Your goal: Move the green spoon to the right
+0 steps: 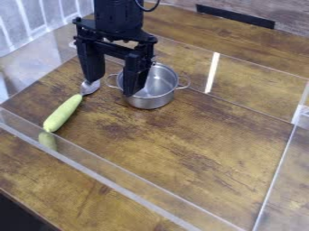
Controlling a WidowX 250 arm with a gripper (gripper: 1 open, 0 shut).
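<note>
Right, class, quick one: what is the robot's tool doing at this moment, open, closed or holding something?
Tool: open, holding nothing; it hangs between the green spoon and the steel pot.

In the upper left of the frame you see an arm that is black all over, with a boxy, matte body. Its hand [118, 79] hangs from a wide black crossbar and has two long, flat black fingers [90, 69]. A thin dark cable loops at the top edge.
</note>
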